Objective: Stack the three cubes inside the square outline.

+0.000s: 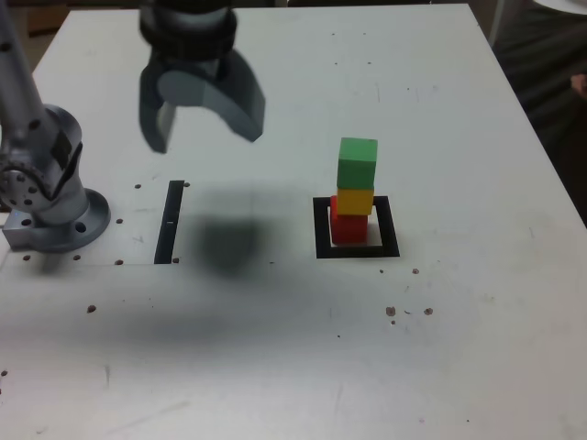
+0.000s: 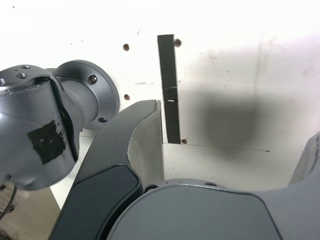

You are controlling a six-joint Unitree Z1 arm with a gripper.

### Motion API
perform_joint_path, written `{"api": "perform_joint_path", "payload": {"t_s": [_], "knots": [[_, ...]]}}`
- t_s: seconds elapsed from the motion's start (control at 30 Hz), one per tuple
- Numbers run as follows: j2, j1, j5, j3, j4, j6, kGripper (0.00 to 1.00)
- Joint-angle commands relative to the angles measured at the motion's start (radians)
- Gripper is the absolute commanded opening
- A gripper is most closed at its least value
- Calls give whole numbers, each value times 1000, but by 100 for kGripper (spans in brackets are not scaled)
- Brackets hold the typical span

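Observation:
In the exterior view a stack of three cubes stands inside the black square outline (image 1: 321,229): the red cube (image 1: 348,227) at the bottom, the yellow cube (image 1: 355,200) on it, the green cube (image 1: 358,162) on top. My gripper (image 1: 209,130) hangs open and empty high above the table, well toward the exterior view's left of the stack. The wrist view shows my gripper (image 2: 235,125), its fingers (image 2: 135,135) spread wide over bare table; no cubes or square outline appear there.
A narrow black strip (image 1: 170,223) (image 2: 169,85) lies on the white table (image 1: 275,367) between the arm's base (image 1: 55,215) (image 2: 75,100) and the stack. A person's hand (image 1: 579,84) shows at the exterior view's right edge.

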Motion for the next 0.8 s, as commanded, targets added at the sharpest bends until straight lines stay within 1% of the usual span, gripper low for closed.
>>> {"api": "perform_joint_path", "payload": {"t_s": [0.0, 0.23, 0.47, 0.6, 0.77], "knots": [[-20, -2, -12, 53, -29, -6, 99], [-32, -2, -64, 194, -141, -11, 99], [-30, -2, -91, 300, -236, -15, 99], [-31, -2, -99, 331, -263, -15, 99], [-29, -2, -104, 343, -264, -15, 99]]}}
